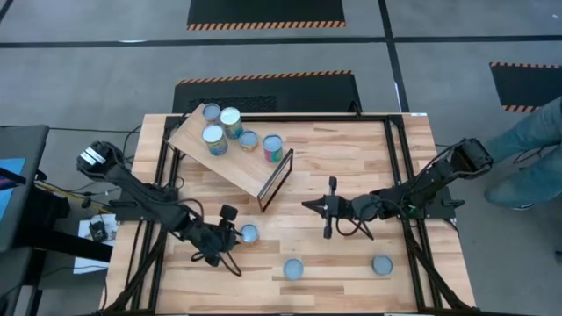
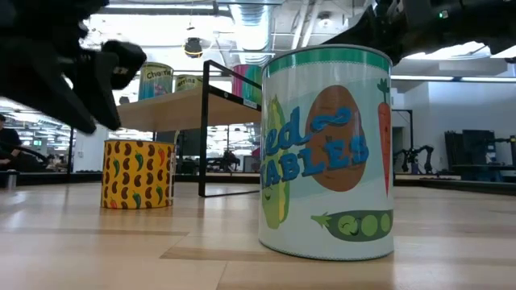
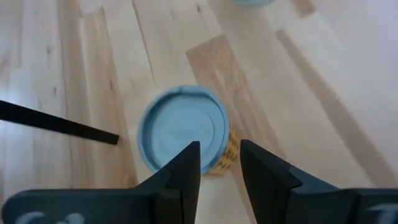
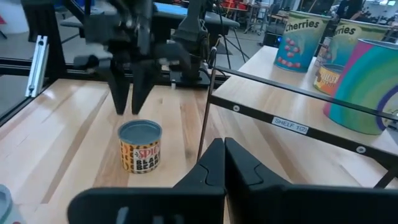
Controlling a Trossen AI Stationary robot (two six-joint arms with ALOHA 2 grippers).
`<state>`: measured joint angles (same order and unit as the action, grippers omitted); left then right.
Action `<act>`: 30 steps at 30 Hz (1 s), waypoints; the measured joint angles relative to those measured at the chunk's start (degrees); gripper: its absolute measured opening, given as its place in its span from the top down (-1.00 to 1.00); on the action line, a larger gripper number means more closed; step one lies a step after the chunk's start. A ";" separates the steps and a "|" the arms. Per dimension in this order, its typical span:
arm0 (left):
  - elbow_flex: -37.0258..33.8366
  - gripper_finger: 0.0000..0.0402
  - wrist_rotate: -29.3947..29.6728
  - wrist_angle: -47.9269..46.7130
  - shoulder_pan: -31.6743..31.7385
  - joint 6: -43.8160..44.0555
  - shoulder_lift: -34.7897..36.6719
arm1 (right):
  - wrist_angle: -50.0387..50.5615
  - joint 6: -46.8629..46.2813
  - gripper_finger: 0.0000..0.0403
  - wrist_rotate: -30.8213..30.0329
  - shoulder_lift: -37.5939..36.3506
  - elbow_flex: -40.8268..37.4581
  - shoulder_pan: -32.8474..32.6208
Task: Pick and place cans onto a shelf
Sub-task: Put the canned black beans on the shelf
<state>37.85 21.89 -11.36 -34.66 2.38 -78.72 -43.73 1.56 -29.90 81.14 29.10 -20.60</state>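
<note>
The left gripper, jaws slightly spread, hovers at lower left over a can, ready to pick. Next it must descend, straddle and pinch it, then carry it to the shelf. The right gripper waits at centre, jaws pressed together.

Just the background stuff around the rig

The plank tabletop is light wood with a black metal frame running round it. The floor is grey with black mats edged in orange-black hazard stripes. A dark side table with a bit of blue screen sits at the left, cables trailing beside it. Someone's jeans-clad leg pokes in at the right edge. Low view shows a workshop room with ceiling ducts and tripods way back.
</note>
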 joint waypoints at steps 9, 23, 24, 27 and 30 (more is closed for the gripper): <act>-0.02 0.48 0.09 2.49 0.25 -3.26 -5.21 | -0.02 -0.02 0.94 -0.02 0.02 0.00 0.01; 0.00 0.96 -1.25 4.40 1.04 -7.92 -5.48 | -0.04 -0.20 0.94 -0.07 0.04 0.00 0.01; 0.03 0.97 -1.56 4.01 1.04 -7.90 -5.15 | -0.04 -0.18 0.94 -0.08 0.04 0.00 0.01; 2.97 0.99 -2.19 -3.43 0.54 -6.67 -2.64 | -0.02 -0.17 0.94 -0.08 0.04 0.00 0.00; 8.28 0.99 -2.12 -13.46 -0.19 -3.91 1.83 | -0.02 -0.17 0.94 -0.08 0.04 0.00 0.00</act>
<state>46.13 19.77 -24.83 -34.86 -1.53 -76.89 -43.75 1.39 -29.98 81.19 29.10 -20.60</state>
